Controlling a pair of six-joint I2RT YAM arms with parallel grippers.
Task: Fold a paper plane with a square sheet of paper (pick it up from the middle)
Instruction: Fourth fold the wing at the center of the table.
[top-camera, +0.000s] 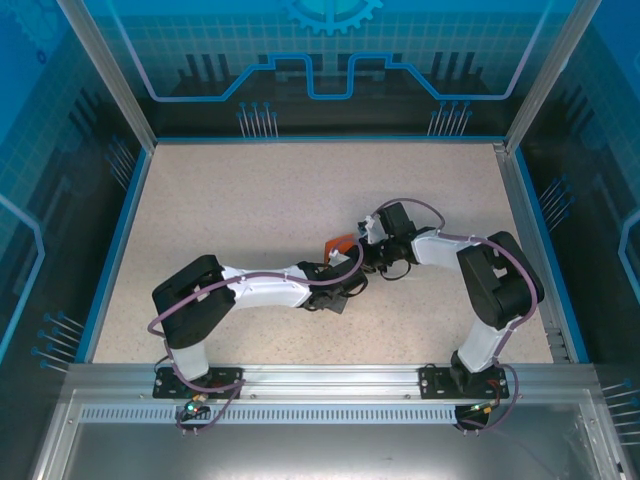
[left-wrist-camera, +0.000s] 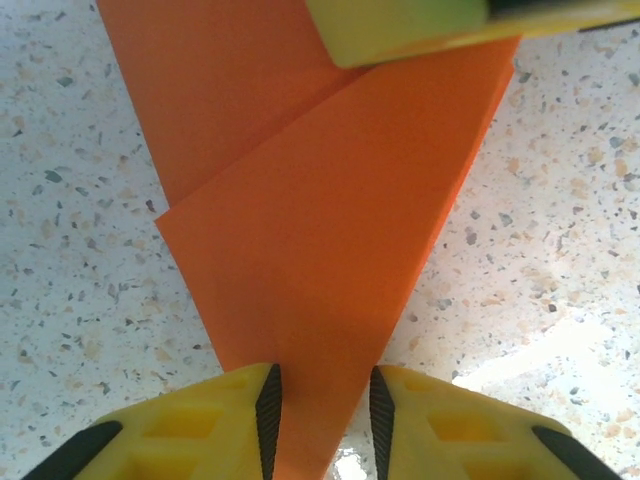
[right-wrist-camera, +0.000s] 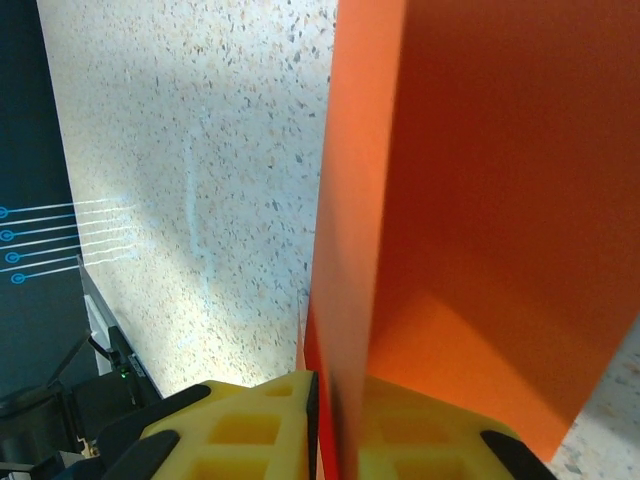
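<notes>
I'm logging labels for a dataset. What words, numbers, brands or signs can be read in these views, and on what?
There is no readable text in any view.
The paper is plain orange with nothing printed on it.
The back wall has only gear and line graphics, no letters or numbers.

From above I get bright, even light and soft shadows on the table (top-camera: 250, 200). My left wrist view has glare at four o'clock, blur at twelve.
</notes>
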